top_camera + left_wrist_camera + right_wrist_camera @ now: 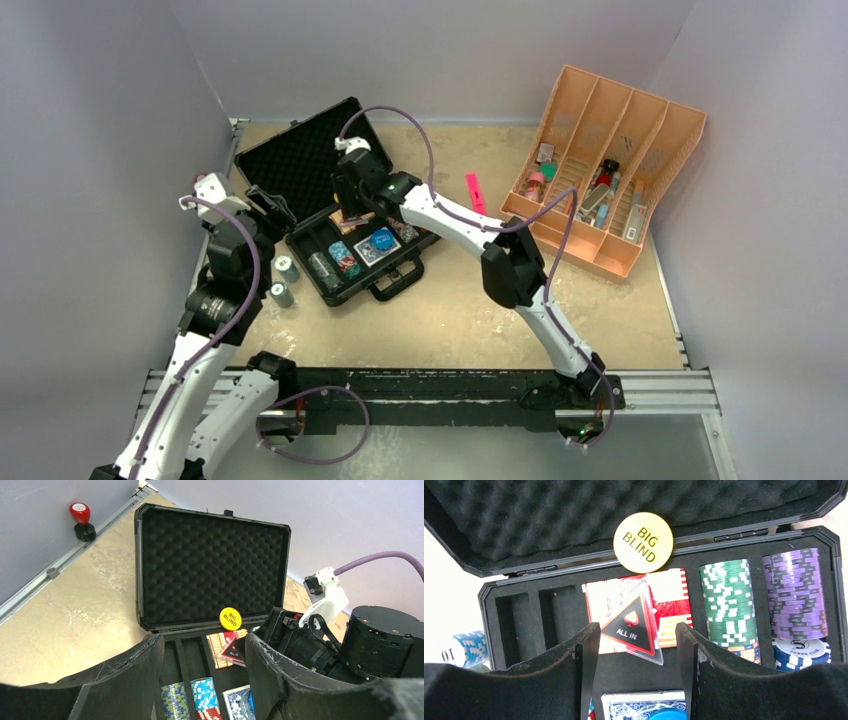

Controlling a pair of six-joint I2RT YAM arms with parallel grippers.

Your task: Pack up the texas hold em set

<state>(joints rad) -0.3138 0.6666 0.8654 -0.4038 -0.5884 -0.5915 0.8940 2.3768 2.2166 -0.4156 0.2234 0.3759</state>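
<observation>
right pincer point(638, 628) is nearest: jaws about half apart, gripping nothing. blue card deck point(644, 706) sits right below it on the near side. just ahead of the tips, in line with the gap and touching neither finger, the all in marker point(629, 622) lies flat on the red card deck point(671, 597). big blind disc point(643, 542) leans at the hinge line beyond that. to the pincer's right: green chip stack point(729, 600), then purple chip stack point(795, 592), both lying in their slots. to its left: two empty slots point(531, 620), long axis running away from the pincer toward the hinge. black case point(835, 545) is open, lid point(574, 515) up at the far side.

what the next move turns on: two loose chip stacks point(287, 268) are out on the table, past the case's left end, well left of the right pincer. left pincer point(202, 640), open and empty, is the nearer one. can't tell from above if those stacks stand or lie. my guess is left arm fetches, empty slots receive.
</observation>
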